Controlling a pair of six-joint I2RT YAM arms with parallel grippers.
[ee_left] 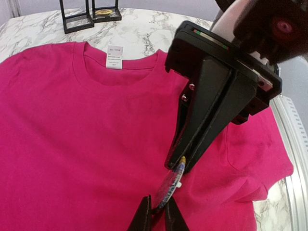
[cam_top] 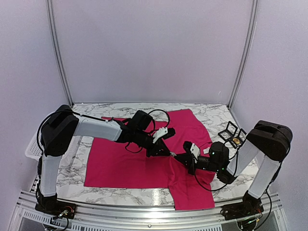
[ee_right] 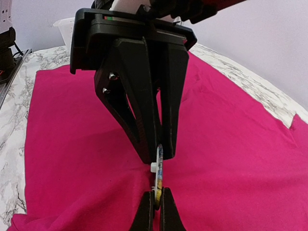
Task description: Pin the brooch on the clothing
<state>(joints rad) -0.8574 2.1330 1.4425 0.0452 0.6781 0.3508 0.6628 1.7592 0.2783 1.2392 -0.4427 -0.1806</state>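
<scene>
The brooch (ee_left: 169, 185) is held in the air just above the T-shirt (cam_top: 125, 168), a little toward 3 o'clock from the middle of the cloth, with both arms meeting over it. The left fingers (ee_left: 143, 216) are pinched narrow on its lower edge, and the right fingers (ee_right: 146, 216) are pressed together on the opposite edge. Only the left pair has a small gap.

The T-shirt lies spread flat on the marble desk (cam_top: 211, 113). Its collar and white neck label (ee_left: 114, 57) point toward 3 o'clock and its hem toward 9 o'clock.

The brooch looks small, thin and rigid, probably light, and apt to twist or slip when gripped only by its rim. I judge it best held by the edges, as it is now, so that the back stays free. The pin itself is too small to make out. The shirt is soft and limp and will likely bunch or lift with the pin rather than resist it. It may need a pinch of fabric held close beside the entry point.

At the 3 o'clock edge of the desk stand two black open frames (ee_left: 77, 17). One holds a round gold piece (ee_left: 104, 11), and I can make out nothing in the other. A white basket (cam_top: 31, 147) sits at the 9 o'clock edge, its contents hidden.
</scene>
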